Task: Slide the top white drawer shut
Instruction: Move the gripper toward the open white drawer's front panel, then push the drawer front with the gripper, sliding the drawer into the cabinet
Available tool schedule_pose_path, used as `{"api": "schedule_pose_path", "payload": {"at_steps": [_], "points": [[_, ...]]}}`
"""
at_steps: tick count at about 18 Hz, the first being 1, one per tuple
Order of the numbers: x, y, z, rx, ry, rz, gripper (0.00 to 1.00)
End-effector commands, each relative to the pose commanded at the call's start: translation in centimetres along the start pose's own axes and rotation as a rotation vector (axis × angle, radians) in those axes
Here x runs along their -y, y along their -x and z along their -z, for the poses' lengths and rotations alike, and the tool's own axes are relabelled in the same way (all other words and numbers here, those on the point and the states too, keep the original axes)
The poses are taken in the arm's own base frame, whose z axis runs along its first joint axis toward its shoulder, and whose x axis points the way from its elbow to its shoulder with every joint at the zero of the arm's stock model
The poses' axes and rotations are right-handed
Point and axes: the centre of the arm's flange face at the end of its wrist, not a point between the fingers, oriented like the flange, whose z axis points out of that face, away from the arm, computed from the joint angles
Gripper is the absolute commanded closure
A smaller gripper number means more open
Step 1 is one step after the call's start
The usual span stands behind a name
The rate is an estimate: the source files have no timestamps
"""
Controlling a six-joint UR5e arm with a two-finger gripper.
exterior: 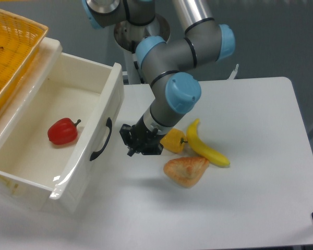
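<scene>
The black two-finger gripper (133,145) hung low over the white table (261,198), near but apart from the curved black handle (101,139) of the pulled-out glossy white top drawer (68,136) holding a red bell pepper (62,131), with a yellow pepper (173,140), yellow banana (206,149) and toasted bread piece (186,170) on its other side.
</scene>
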Motion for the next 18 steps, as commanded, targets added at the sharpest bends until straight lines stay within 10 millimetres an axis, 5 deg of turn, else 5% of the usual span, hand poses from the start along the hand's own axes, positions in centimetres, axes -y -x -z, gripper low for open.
{"api": "schedule_pose_path", "payload": {"at_steps": [18], "points": [[0.4,-3.0,0.9,-0.047,-0.011,-0.016,1.00]]}}
